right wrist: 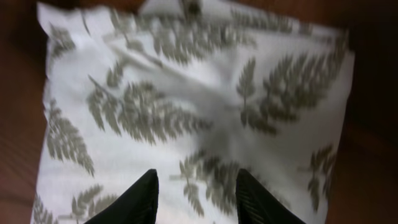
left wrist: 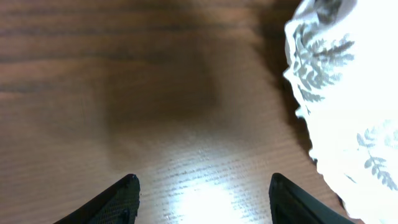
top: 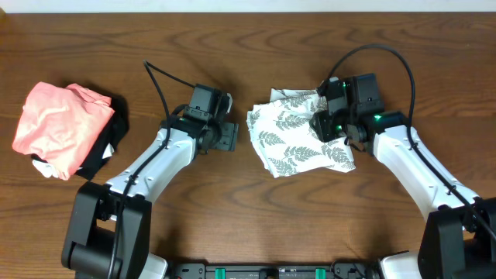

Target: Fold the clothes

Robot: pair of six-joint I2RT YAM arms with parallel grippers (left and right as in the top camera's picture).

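Dark wood-grain tabletop (top: 248,225) carries everything. Right of centre, toward the far edge, the fern-print garment (top: 291,143) lies folded into a compact, slightly rumpled packet. The right gripper (right wrist: 196,186) hangs over it, its jaws parted with flat cloth showing between them and nothing pinched. The left gripper (left wrist: 202,186) is released over bare wood just beside the garment. By the left edge, a salmon-pink garment (top: 58,124) rests on a black cloth (top: 108,147).

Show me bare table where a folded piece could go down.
Widest: the table front centre, between left arm and right arm. Also the strip between the pink garment and the left arm, and the far right corner. Crowded: the narrow gap between the left gripper and the fern-print garment, with the right gripper over it.
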